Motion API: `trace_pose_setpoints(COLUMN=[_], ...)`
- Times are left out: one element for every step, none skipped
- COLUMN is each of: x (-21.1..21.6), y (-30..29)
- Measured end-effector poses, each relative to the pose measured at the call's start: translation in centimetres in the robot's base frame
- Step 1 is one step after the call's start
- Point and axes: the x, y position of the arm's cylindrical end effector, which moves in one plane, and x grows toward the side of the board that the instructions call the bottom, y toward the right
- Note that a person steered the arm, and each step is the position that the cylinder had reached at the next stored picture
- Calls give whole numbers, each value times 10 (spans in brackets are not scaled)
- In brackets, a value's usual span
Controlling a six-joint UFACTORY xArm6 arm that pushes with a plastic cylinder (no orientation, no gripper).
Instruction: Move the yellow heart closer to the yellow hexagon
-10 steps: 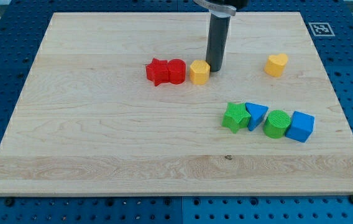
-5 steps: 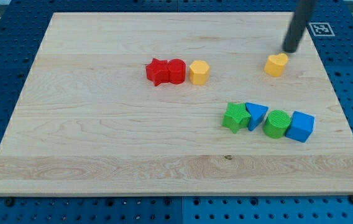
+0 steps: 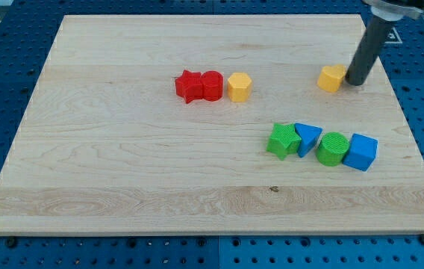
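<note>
My tip (image 3: 355,82), a bare rod without jaws, touches the yellow heart (image 3: 331,78) at upper right, well apart from the yellow hexagon (image 3: 239,87).

My tip (image 3: 355,82) ends a plain, smooth, dark cylindrical rod (matte, near black, unmarked).

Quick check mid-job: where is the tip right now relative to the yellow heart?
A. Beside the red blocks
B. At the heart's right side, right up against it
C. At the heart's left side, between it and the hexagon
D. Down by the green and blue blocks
B: my tip sits against the right side of the yellow heart, on the side away from the yellow hexagon, which lies off to the view's left.
</note>
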Motion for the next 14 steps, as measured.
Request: trace_pose_setpoints(x=[0, -3, -9, -22, -24, -16, -1, 7, 1, -5, -5, -2, -2, -2], y=[-30, -39, -39, -39, -43, -59, -73, -85, -86, -86, -86, -86, -86, -91])
